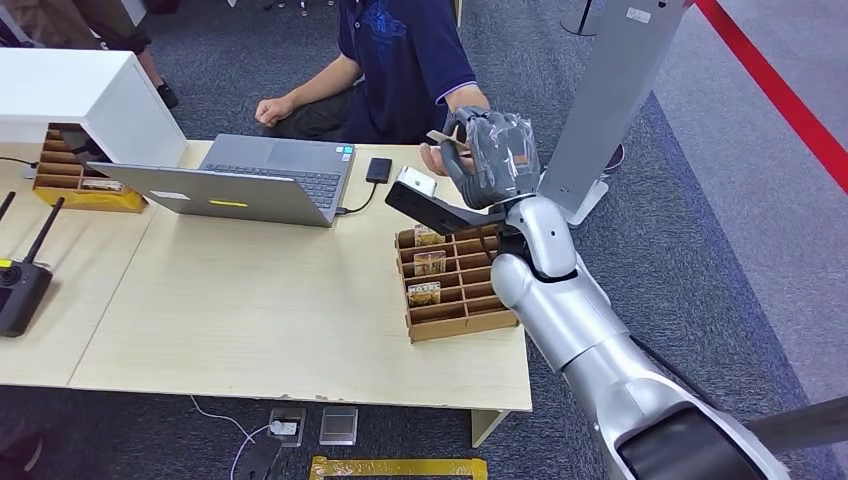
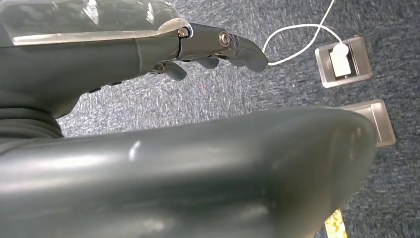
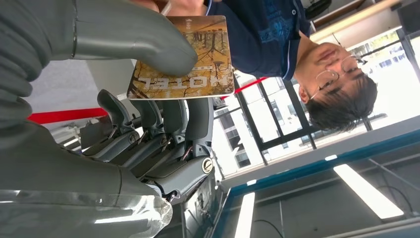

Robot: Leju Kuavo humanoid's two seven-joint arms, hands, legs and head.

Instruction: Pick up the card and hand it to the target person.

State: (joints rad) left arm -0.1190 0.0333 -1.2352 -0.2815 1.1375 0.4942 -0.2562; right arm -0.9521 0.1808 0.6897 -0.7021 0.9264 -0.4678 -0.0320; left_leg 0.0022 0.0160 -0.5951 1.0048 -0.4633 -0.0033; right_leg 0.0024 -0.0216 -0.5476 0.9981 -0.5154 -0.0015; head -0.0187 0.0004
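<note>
You can read "MOTEL" on the card (image 3: 190, 59) that the right hand (image 3: 148, 99) holds; it appears upside down in the right wrist view. The smaller print on it stays illegible to you.

The right hand (image 1: 492, 155) is dull grey plastic under a clear, crinkled, shiny film, and the arm (image 1: 570, 310) behind it is smooth silver with a soft metallic sheen; the card (image 3: 185, 57) it pinches looks like glossy printed paper or thin plastic. The table (image 1: 250, 300) has a pale, matt wood-look top chipped along its front edge, the slotted card rack (image 1: 455, 285) on it looks like brown cardboard or thin wood, and the laptop (image 1: 240, 180) is matt grey metal. The floor is rough, speckled blue-grey carpet (image 2: 208, 99), with brushed metal floor sockets (image 2: 344, 62) set into it.
</note>
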